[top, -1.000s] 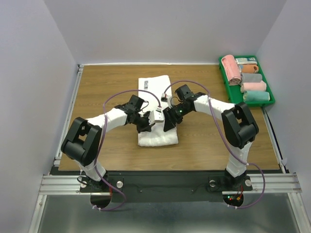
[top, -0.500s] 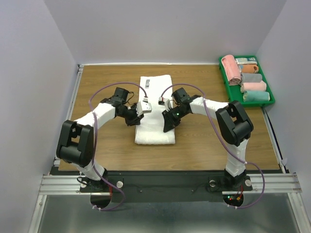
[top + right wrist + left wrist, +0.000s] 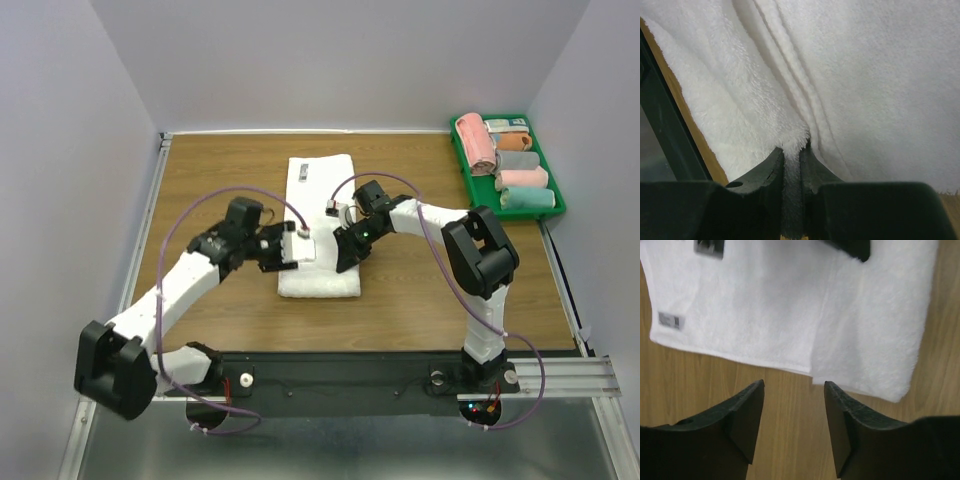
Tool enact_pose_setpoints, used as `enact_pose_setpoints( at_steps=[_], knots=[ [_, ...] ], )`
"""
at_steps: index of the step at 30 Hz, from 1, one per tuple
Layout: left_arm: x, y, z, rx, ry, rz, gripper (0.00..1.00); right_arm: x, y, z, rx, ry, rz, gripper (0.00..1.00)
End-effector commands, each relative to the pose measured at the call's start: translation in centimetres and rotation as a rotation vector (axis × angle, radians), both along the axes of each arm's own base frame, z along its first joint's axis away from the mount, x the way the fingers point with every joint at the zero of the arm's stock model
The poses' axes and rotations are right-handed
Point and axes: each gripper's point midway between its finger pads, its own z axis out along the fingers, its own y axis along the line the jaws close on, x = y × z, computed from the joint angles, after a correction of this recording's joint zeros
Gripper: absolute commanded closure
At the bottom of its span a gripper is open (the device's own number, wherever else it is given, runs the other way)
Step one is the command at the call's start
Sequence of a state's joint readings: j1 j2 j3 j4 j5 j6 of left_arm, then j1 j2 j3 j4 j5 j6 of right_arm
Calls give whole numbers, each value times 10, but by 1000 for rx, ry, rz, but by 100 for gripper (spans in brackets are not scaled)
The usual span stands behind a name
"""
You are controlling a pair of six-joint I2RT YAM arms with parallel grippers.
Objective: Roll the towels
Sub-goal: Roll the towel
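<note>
A white towel (image 3: 320,215) lies lengthwise in the middle of the table, its near part folded double. In the left wrist view the towel (image 3: 790,305) lies just beyond my left gripper (image 3: 794,390), which stands open over bare wood with nothing between its fingers. From above, the left gripper (image 3: 288,252) sits at the towel's left edge. My right gripper (image 3: 343,258) is at the towel's right edge. Its wrist view shows the right gripper (image 3: 792,150) shut on a pinched fold of the towel (image 3: 865,75).
A green tray (image 3: 470,175) at the back right corner holds several rolled towels (image 3: 476,140) in pink, grey and teal. Walls close in the table on the left, back and right. A dark tag (image 3: 301,172) lies on the towel's far part.
My left gripper has let go of the towel, opened and drawn back off its left edge. The right gripper has closed on the towel's right edge. The lifted near end now lies flat.
</note>
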State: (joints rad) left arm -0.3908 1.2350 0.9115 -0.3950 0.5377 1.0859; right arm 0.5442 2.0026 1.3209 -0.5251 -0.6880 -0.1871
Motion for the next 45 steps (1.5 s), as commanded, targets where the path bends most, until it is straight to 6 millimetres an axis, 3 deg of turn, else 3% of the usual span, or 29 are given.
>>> enact_pose_setpoints(
  at_steps=[1,2,3,4,6,9,15,21,25,29,33,36,37,40,41,45],
  knots=[
    [-33,-20,-15,51,-128,-111,34,0,-21,-37,-132,7,2,93],
    [-50,-32,-24,47,-164,-173,23,0,-21,-38,-132,8,2,93],
    [-52,-32,-28,67,-193,-160,19,-1,-21,-39,-133,15,3,93],
    [-63,-33,-43,86,-190,-182,18,0,-20,-40,-132,17,3,93],
    [-71,-48,-43,75,-246,-218,15,0,-21,-43,-137,20,3,94],
    [-73,-59,-53,65,-276,-198,14,-1,-22,-46,-143,25,6,94],
    [-57,-63,-61,50,-364,-98,13,-5,-25,-55,-154,39,15,93],
    [-55,-55,-95,117,-379,-99,14,-9,-27,-61,-162,54,23,93],
    [-48,-50,-114,199,-340,-71,29,-9,-27,-64,-164,56,26,93],
    [-48,-57,-116,231,-276,-89,57,-6,-27,-63,-172,46,23,93],
    [-79,-59,-126,250,-122,-206,71,-2,-26,-55,-164,27,14,90],
    [-104,-56,-129,274,21,-283,75,7,-29,-42,-165,0,-22,79],
    [-115,-58,-130,266,77,-320,76,15,-33,-28,-147,-25,-48,64],
    [-137,-58,-125,265,234,-361,78,28,-48,-4,-99,-45,-110,33],
    [-136,-60,-121,252,265,-354,79,34,-52,14,-72,-77,-131,16],
    [-149,-59,-118,233,406,-362,82,54,-78,62,14,-143,-225,8]
  ],
)
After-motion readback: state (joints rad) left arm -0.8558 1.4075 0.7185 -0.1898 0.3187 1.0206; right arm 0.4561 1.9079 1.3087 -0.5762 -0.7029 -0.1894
